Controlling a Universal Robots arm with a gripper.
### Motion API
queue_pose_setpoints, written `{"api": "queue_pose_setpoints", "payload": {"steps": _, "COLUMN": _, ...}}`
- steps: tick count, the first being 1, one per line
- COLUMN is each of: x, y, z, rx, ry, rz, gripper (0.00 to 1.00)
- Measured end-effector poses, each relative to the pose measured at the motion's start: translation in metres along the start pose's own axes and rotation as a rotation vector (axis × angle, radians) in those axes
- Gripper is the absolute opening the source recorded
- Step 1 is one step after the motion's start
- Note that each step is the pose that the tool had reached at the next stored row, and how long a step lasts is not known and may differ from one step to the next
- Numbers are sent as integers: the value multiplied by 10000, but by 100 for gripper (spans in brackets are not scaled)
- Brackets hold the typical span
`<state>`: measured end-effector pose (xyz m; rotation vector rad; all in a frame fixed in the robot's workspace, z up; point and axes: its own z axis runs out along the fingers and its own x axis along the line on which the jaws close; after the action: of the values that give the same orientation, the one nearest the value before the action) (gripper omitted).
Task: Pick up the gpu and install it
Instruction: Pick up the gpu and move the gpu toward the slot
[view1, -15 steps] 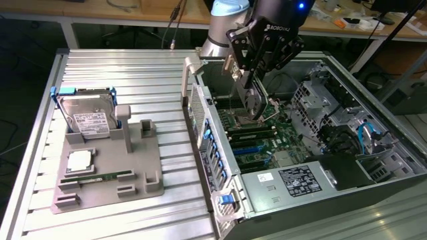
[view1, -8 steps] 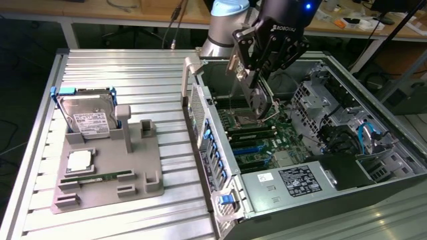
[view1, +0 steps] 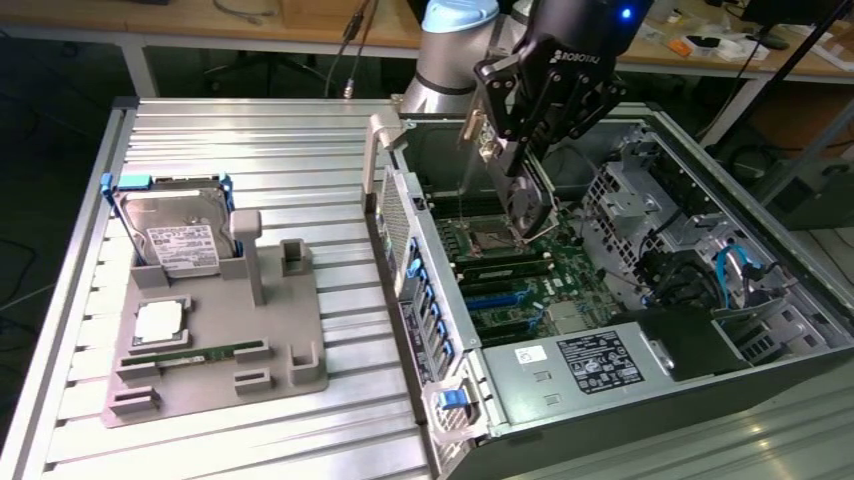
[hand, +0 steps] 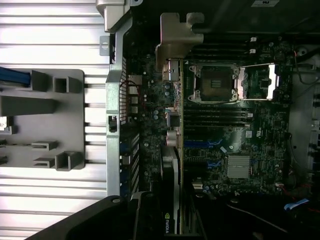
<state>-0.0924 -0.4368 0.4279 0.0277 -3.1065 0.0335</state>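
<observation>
The gripper (view1: 518, 150) is clamped on the gpu (view1: 531, 205), upper centre of the exterior view, the card hanging on edge over the motherboard (view1: 534, 290) inside the open case (view1: 398, 215). At lower left, a hard drive (view1: 180, 240) and memory stick (view1: 194, 355) sit in a grey holder (view1: 267, 330) on the table (view1: 240, 130).

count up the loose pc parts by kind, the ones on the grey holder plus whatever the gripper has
hard drive: 1
memory stick: 1
silver square chip: 1
gpu, held in the gripper: 1
total: 4
</observation>
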Motion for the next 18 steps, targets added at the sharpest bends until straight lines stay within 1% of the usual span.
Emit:
{"api": "queue_pose_setpoints", "payload": {"steps": 4, "x": -27, "y": -1, "z": -1, "rx": 1, "ry": 0, "rz": -10, "gripper": 27}}
{"api": "queue_pose_setpoints", "payload": {"steps": 12, "x": -31, "y": -1, "z": -1, "rx": 0, "ry": 0, "rz": -11, "gripper": 27}}
{"api": "queue_pose_setpoints", "payload": {"steps": 15, "x": -77, "y": -1, "z": -2, "rx": 0, "ry": 0, "rz": -14, "gripper": 27}}
{"api": "queue_pose_setpoints", "payload": {"steps": 18, "x": -154, "y": -2, "z": -5, "rx": 1, "ry": 0, "rz": -19, "gripper": 27}}
